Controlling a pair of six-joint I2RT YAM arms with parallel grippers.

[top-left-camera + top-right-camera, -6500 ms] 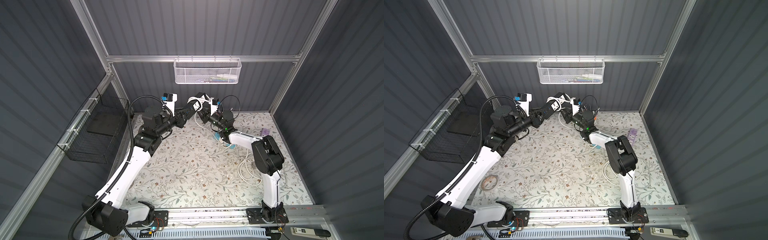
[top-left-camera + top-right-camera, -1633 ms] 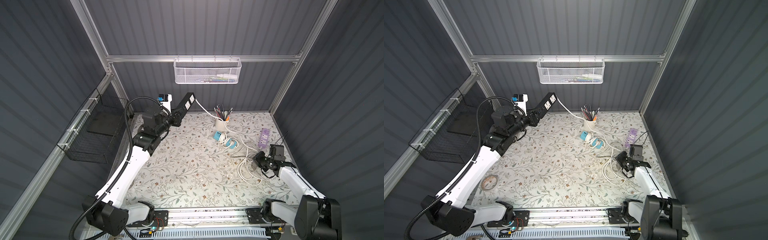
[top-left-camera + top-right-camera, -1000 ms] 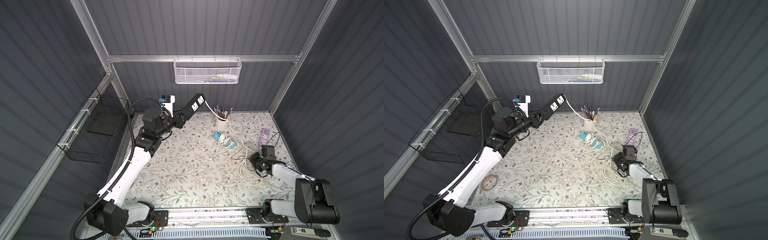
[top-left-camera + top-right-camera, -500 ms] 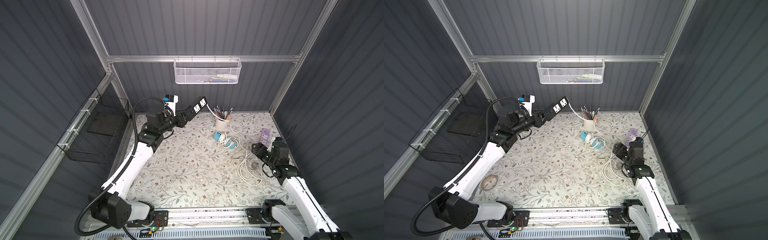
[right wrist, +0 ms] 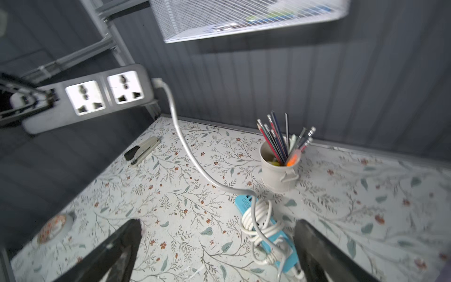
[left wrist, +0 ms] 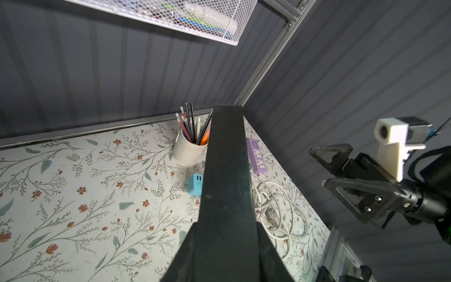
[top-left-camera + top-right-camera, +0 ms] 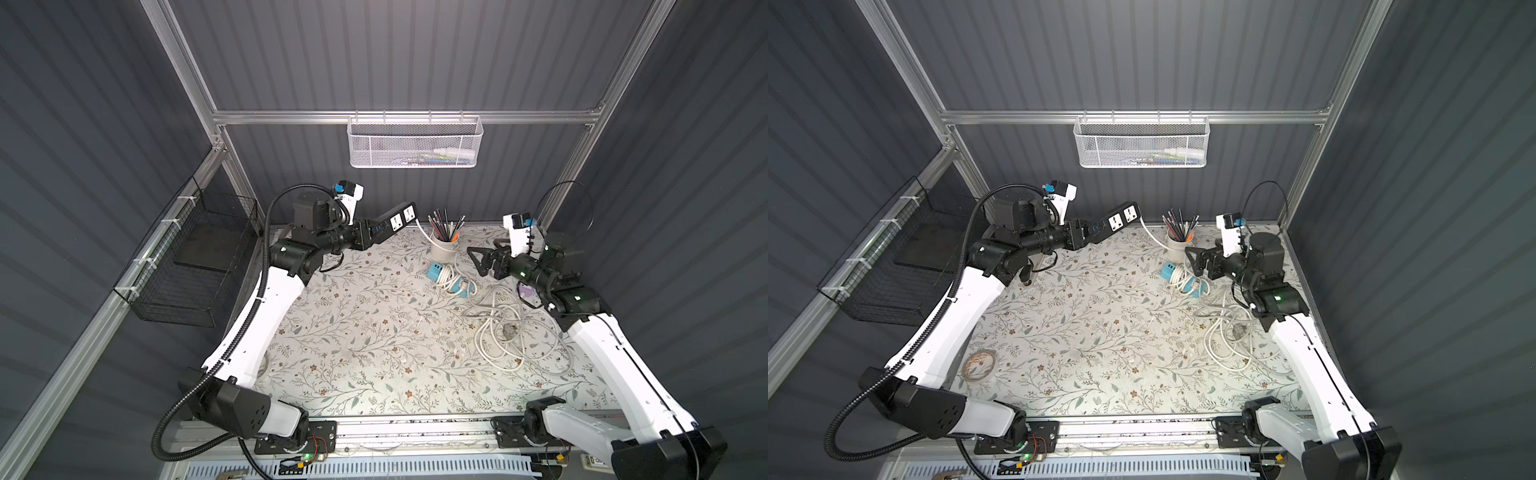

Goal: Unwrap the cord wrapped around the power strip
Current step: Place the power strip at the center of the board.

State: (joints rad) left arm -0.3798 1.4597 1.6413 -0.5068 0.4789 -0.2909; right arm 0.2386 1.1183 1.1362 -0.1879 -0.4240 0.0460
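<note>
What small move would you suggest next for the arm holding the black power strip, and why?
Probably lower the black power strip to the table: the left gripper holds it aloft, its white cord hangs free with no turns visible around it, and the right gripper is open, empty.

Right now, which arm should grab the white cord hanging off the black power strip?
Probably right: the open, empty right claw faces the white cord; the left claw grips the black power strip.

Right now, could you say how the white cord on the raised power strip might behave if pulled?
Probably floppy: the cord sags off the power strip. Likely to snag, as it crosses the coiled blue strip.
</note>
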